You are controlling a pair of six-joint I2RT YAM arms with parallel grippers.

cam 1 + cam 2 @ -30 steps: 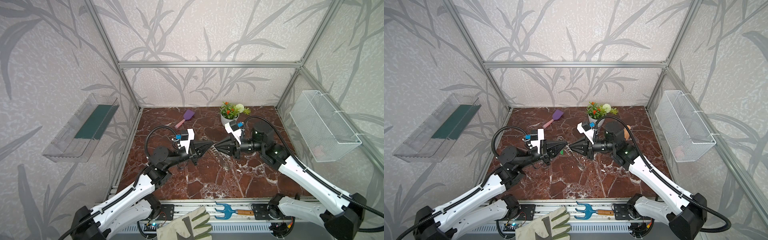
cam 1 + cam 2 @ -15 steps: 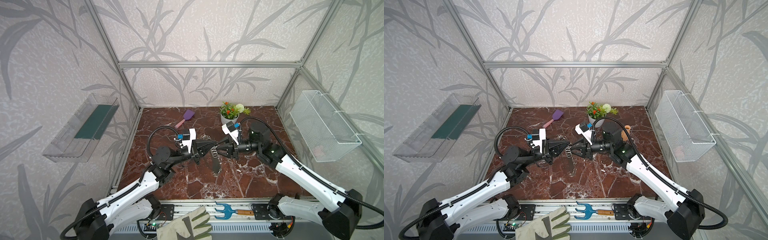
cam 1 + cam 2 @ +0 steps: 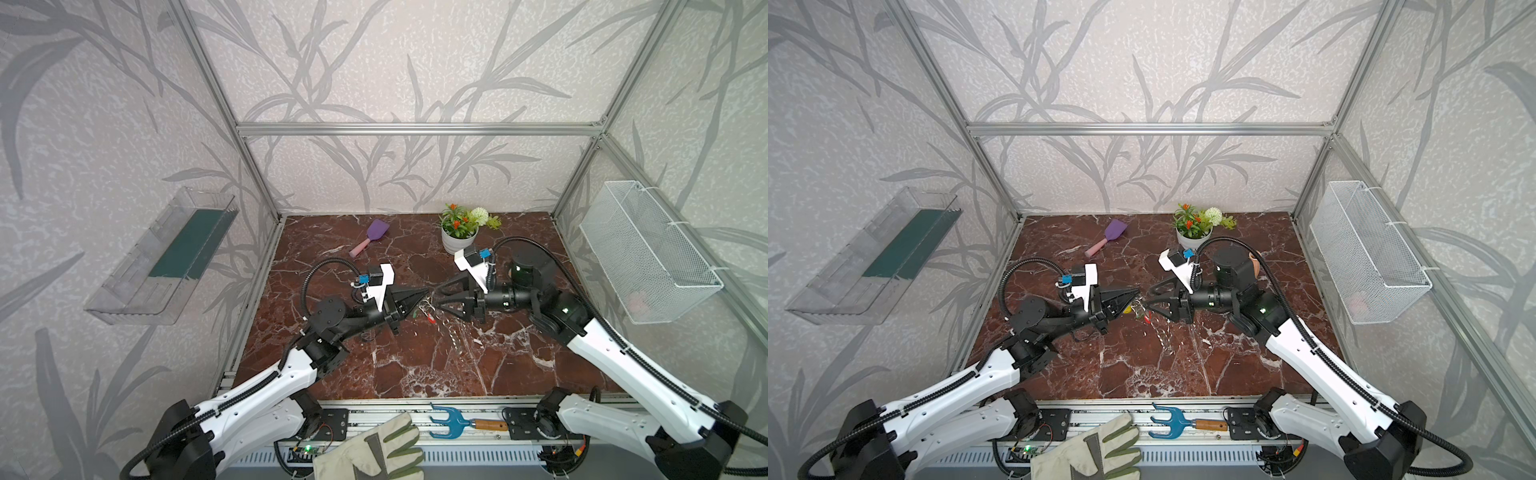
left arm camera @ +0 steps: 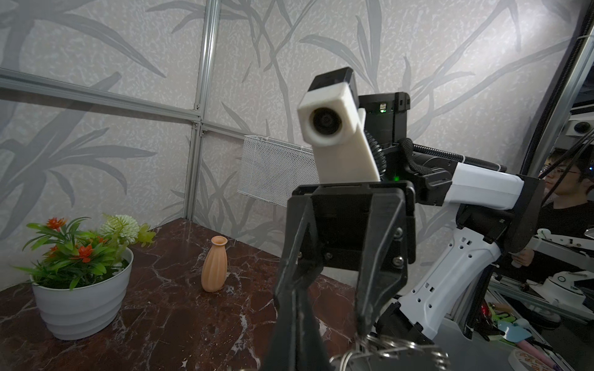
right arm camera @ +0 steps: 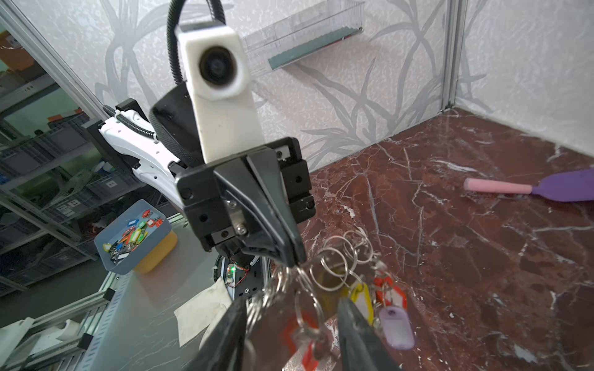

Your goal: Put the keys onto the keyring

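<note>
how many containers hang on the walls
2: a clear tray on the left wall and a wire basket on the right wall. Both show in both top views; none seems hidden.

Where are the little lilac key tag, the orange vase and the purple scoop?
lilac key tag (image 5: 397, 327): right wrist view, middle of its plastic body.
orange vase (image 4: 214, 269): left wrist view, its ribbed belly.
purple scoop (image 3: 378, 230): in a top view, its blade.
</note>
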